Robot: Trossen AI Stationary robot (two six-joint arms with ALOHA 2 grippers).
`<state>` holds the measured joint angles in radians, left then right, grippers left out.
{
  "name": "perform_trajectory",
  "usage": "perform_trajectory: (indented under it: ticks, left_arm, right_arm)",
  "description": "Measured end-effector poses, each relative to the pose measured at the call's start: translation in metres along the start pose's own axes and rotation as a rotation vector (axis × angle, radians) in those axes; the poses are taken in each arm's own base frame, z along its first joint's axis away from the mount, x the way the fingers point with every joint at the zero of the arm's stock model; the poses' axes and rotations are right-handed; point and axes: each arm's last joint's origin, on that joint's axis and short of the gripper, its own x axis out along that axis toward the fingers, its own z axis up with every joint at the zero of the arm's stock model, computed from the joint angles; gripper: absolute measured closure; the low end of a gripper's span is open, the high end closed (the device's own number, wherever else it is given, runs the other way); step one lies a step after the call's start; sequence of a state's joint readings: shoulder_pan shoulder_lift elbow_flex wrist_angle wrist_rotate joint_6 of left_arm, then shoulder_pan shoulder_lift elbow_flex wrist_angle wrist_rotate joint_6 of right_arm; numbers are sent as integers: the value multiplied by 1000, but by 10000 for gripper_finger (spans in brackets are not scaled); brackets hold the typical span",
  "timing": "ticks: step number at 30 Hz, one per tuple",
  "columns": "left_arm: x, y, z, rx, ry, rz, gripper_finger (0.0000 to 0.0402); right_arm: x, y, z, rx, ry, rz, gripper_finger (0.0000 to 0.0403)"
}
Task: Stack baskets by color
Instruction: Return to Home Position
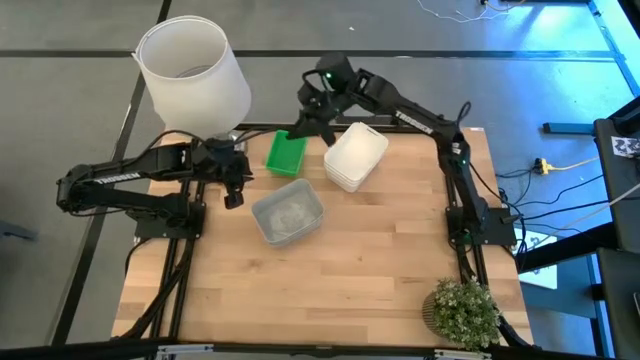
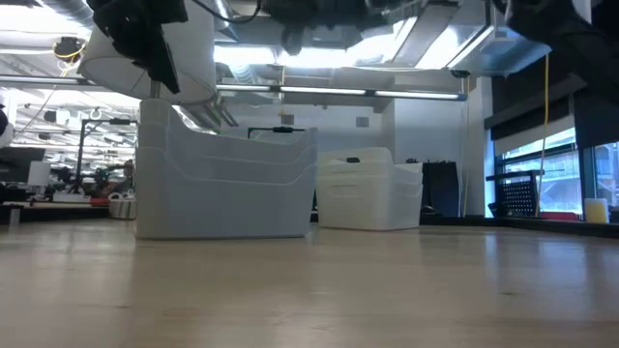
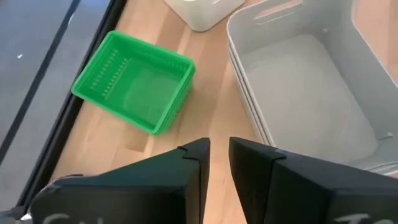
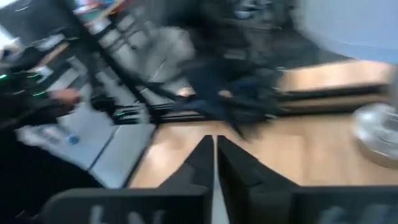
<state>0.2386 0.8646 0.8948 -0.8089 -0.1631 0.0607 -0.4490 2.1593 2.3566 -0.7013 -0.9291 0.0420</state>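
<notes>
Three stacks stand on the table (image 1: pixel 380 260), one per colour, so the sorting looks finished and the risk now lies in getting the arms away. The right gripper (image 1: pixel 305 122) hangs above the far edge of the table. The green baskets (image 1: pixel 286 152) lie just beside its fingertips and the white baskets (image 1: pixel 355 155) close on its other side. Its fingers are pressed together and carry nothing. If this arm pulls back low, or swings sideways before it lifts, a finger could catch a rim. That would tip the green pile, which sits near the table's edge and has little room to slide.

The right arm is stretched long from its base, elbow high and wrist bent down. The left gripper (image 1: pixel 233 195) waits with its arm folded, near the lampshade (image 1: pixel 192 72). Its fingers are nearly closed, with a slim gap and nothing held. The grey baskets (image 1: pixel 288 213) lie just ahead of it, so a forward lurch could nudge them.
</notes>
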Motion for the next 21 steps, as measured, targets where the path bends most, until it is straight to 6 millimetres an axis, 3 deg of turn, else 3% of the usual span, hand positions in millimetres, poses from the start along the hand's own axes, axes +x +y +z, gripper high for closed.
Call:
perform_trajectory:
  ticks: [4, 9, 14, 21]
  left_arm:
    - [0, -2, 0, -3, 0, -68, 375]
    - [-10, -4, 0, -33, -41, -180, 397]
    - [-44, 0, 7, -39, -188, -241, 401]
    - [-85, 10, -2, -68, -338, -101, 401]
  right_arm:
    - [1, 34, 8, -132, 5, 51, 395]
    - [-22, 84, 13, -266, 54, 37, 400]
    - [-44, 130, 6, -359, 191, -147, 401]
    - [-59, 189, -8, -382, 347, -253, 401]
